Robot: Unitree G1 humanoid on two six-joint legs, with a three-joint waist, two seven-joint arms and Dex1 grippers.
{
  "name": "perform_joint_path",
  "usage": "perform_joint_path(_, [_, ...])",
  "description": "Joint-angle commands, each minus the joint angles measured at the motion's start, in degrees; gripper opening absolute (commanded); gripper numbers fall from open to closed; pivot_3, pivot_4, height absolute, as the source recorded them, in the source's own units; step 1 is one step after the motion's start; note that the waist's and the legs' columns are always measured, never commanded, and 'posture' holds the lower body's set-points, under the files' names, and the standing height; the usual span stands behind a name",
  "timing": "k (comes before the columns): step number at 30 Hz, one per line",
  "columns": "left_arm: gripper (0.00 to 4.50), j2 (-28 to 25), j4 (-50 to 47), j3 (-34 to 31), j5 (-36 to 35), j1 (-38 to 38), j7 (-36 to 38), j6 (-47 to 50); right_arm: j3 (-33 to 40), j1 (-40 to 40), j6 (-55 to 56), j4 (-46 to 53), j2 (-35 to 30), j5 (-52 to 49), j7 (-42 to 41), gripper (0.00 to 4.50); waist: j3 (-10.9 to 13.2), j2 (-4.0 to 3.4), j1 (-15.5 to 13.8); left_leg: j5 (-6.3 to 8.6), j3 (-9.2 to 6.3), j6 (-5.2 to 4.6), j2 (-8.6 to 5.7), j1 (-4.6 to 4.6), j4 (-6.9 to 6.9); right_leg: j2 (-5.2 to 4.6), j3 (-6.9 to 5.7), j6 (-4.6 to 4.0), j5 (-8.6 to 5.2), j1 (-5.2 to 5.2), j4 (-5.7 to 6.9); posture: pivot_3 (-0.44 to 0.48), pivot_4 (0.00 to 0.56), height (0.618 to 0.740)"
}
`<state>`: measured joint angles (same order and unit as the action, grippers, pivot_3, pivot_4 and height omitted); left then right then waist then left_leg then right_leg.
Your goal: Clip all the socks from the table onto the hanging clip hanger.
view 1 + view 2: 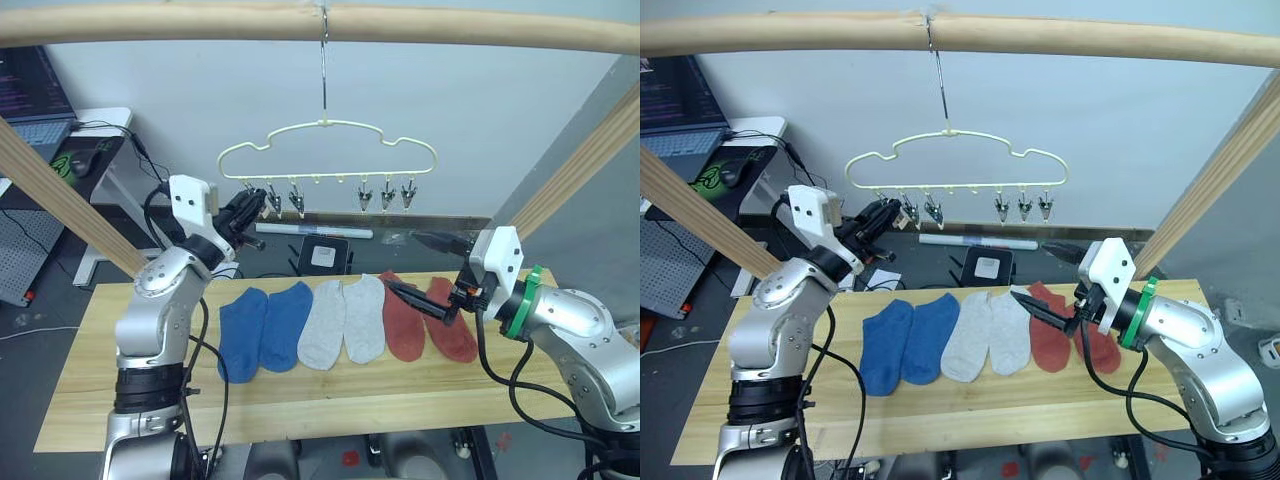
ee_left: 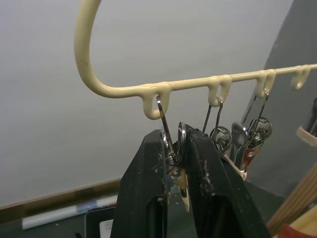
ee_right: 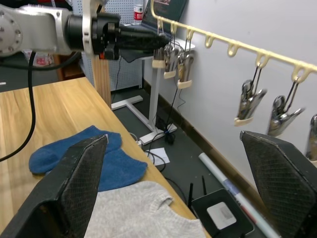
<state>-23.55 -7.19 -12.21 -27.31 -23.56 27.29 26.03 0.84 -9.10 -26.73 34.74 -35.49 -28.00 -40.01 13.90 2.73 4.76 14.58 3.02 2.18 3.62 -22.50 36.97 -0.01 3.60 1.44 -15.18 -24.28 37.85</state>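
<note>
Six socks lie side by side on the table (image 1: 300, 400): two blue socks (image 1: 262, 328) at the left, two light grey socks (image 1: 342, 320) in the middle and two rust red socks (image 1: 405, 325) at the right. The pale yellow clip hanger (image 1: 330, 124) hangs by its hook from the pole, with several metal clips (image 1: 387, 194) below it. My left gripper (image 1: 247, 207) is raised to the hanger's left end and shut on the leftmost clip (image 2: 171, 148). My right gripper (image 1: 418, 268) hovers open high above the table, holding nothing.
A thick wooden pole (image 1: 200, 22) runs across the top, and slanted wooden poles (image 1: 60, 200) stand at both sides. A white desk (image 1: 100, 125) with a laptop stands at the back left. A small black box (image 1: 325, 255) and a white tube (image 1: 310, 231) lie on the floor behind the table.
</note>
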Motion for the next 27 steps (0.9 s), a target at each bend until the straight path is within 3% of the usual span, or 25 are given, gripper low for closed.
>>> perform_joint_path(1, [0.25,-1.89,-3.74,-1.25,-3.90,-0.54,2.80,2.62,-0.15,0.73,0.61,2.16,0.06,0.75,0.74,4.50,0.02,0.00,-0.01,0.00,-0.01,0.01,0.00,-0.01,0.00,-0.01,0.00,0.01,-0.01,-0.01,0.00,-0.141,0.257,0.740])
perform_joint_path(27, [0.25,-6.08,-3.38,-4.02,-9.70,-1.16,5.14,8.59,-1.96,1.93,-4.64,3.58,1.02,1.02,5.99,4.50,0.46,-0.06,0.01,0.02,-0.05,0.04,-0.02,-0.11,0.01,-0.05,0.00,0.04,-0.02,-0.09,-0.01,-0.147,0.264,0.740])
